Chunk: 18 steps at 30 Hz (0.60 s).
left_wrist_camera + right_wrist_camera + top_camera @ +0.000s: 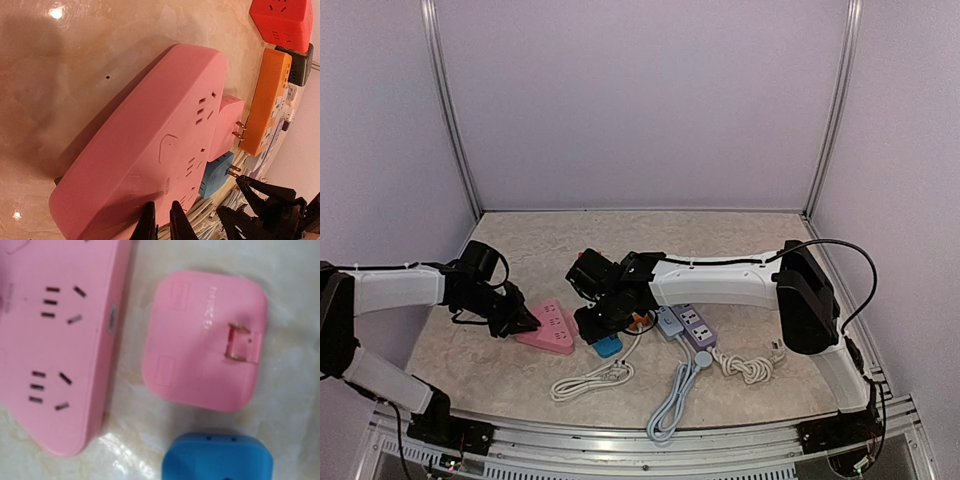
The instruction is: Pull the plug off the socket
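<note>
The pink power strip (pixel 550 329) lies flat on the table and fills the left wrist view (pixel 145 150). The pink plug (pixel 205 340) lies loose on the table right beside the strip, prongs up, out of any socket; it also shows in the left wrist view (pixel 226 127). My left gripper (pixel 162 221) rests its tips on the strip's near end, fingers almost together and holding nothing. My right gripper (pixel 603 318) hovers over the pink plug. Its black fingers (pixel 265 200) stand apart and empty. They do not show in the right wrist view.
A blue plug (pixel 220 457) lies loose just beside the pink plug. An orange strip (pixel 267 110), a red cube socket (pixel 282 22), a purple strip (pixel 688 326) and white coiled cords (pixel 592 378) lie to the right and front.
</note>
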Tool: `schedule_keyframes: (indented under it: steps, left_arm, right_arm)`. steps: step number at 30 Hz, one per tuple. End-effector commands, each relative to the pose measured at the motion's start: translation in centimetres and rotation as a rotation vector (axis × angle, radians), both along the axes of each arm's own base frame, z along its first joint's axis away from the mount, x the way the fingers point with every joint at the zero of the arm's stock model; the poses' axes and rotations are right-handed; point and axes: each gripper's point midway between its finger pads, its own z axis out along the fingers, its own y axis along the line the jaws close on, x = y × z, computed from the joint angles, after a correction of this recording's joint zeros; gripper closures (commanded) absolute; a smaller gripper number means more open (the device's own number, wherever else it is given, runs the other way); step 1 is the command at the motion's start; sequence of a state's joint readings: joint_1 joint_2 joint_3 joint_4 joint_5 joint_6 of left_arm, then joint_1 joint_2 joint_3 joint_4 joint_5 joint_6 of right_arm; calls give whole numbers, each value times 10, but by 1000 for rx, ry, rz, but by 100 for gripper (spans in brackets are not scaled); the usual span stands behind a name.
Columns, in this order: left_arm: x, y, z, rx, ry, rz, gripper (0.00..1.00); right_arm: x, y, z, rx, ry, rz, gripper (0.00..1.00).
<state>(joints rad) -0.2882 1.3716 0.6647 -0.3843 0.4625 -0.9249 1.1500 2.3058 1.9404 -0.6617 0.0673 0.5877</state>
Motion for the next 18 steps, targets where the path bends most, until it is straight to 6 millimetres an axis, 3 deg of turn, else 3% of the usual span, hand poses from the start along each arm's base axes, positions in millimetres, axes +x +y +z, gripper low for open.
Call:
schedule_keyframes:
  steps: [1, 8, 14, 16, 18]
  left_arm:
    - [-19, 17, -11, 94, 84, 14, 89]
    - [-4, 16, 29, 94, -28, -1, 82]
    - [13, 25, 89, 159, -200, -22, 72]
    - [16, 27, 111, 167, -265, -25, 64]
    - [18, 28, 130, 174, -323, -31, 48]
  right_arm:
    - [9, 2, 29, 71, -37, -7, 50]
    - [30, -10, 57, 124, -101, -59, 30]
    - [48, -35, 88, 183, -177, -124, 13]
    - [54, -48, 99, 198, -212, -155, 10]
    - [61, -65, 109, 205, -255, -198, 9]
